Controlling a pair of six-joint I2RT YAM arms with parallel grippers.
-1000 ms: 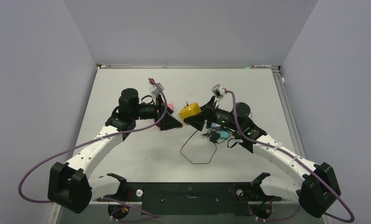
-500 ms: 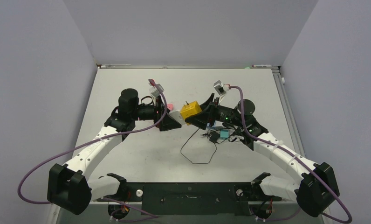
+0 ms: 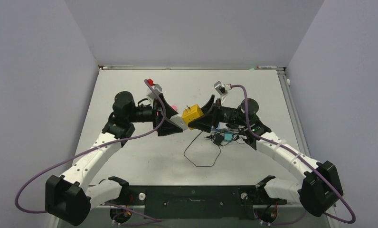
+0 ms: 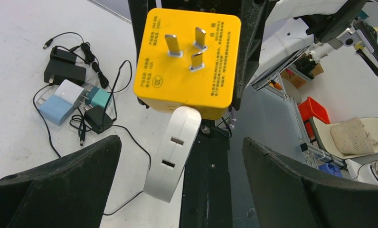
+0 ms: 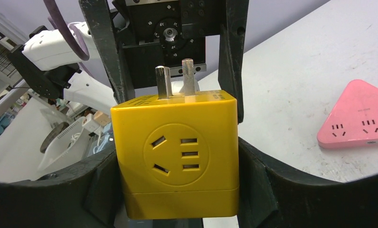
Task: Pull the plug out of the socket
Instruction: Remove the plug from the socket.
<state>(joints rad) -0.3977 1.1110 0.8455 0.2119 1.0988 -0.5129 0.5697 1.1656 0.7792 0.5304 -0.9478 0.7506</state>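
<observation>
Step in hand: lining up the free tool on the plug, grip not yet made.
The right tool [image 3: 203, 118] is clamped on the sides of the yellow socket cube [image 5: 175, 161], holding it above the table [image 3: 144, 156]. The white plug [image 4: 173, 152] sticks out of the cube's face toward the left tool [image 3: 172, 122], whose jaws stand wide, one on each side of the plug and clear of it. Next, I judge, the left tool should close squarely on the plug's flat sides and draw straight back while the right holds firm.
</observation>
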